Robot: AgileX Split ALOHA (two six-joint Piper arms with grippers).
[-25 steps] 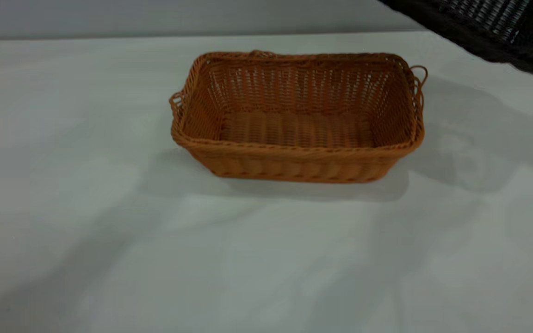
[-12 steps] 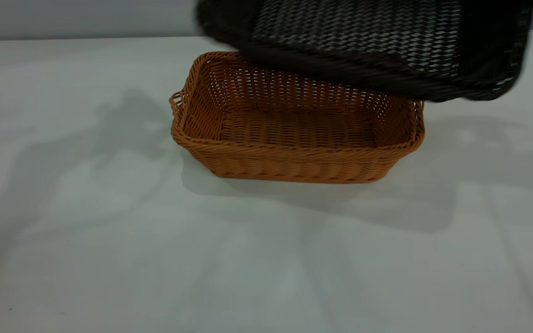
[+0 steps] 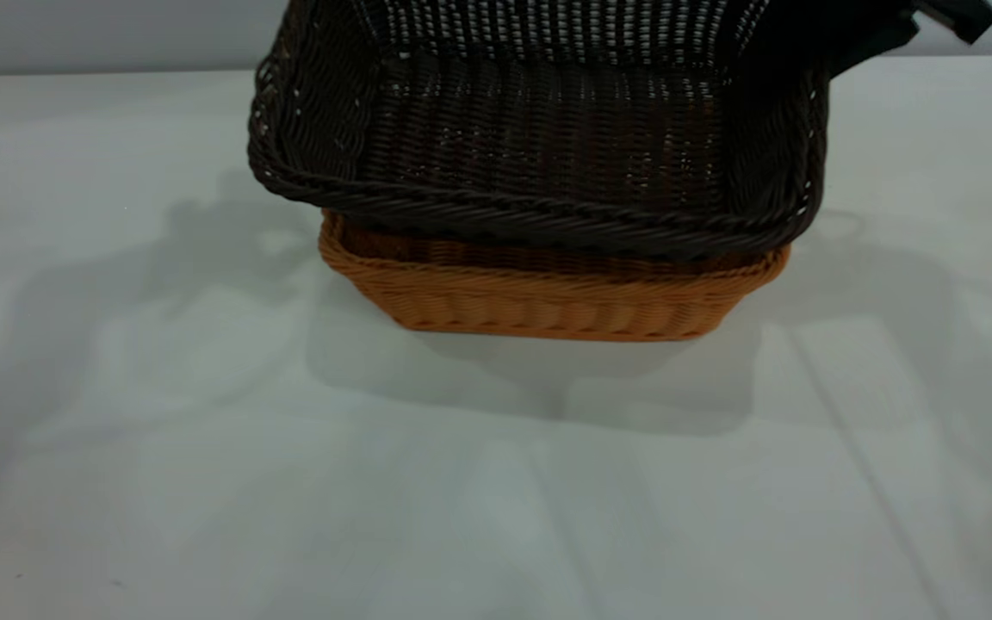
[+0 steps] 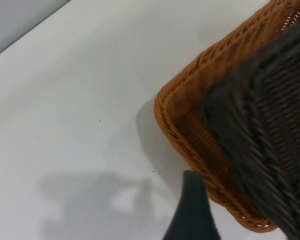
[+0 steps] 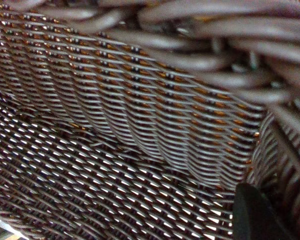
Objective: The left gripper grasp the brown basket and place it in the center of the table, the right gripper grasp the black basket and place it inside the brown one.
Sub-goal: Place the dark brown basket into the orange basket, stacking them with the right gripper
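Note:
The brown basket (image 3: pixel 548 297) stands on the table (image 3: pixel 203 448), near its middle. The black basket (image 3: pixel 539 138) hangs over it, tilted with its opening toward the exterior camera and hiding most of the brown basket's inside. I cannot tell whether the two touch. My right gripper (image 3: pixel 948 15) shows at the black basket's right end, in the top right corner. In the right wrist view the gripper (image 5: pixel 277 200) is shut on the black basket's (image 5: pixel 115 125) wall, with one finger (image 5: pixel 255 215) inside. My left gripper (image 4: pixel 238 220) is open and empty beside a corner of the brown basket (image 4: pixel 190 100). The black basket (image 4: pixel 270 130) shows above that corner.
A grey wall (image 3: pixel 74 34) runs behind the table's far edge. Arm shadows lie on the tabletop to the left and right of the baskets.
The black basket has swung in from the upper right to over the brown basket, and has come lower and turned its opening toward the exterior camera. The brown basket has not moved.

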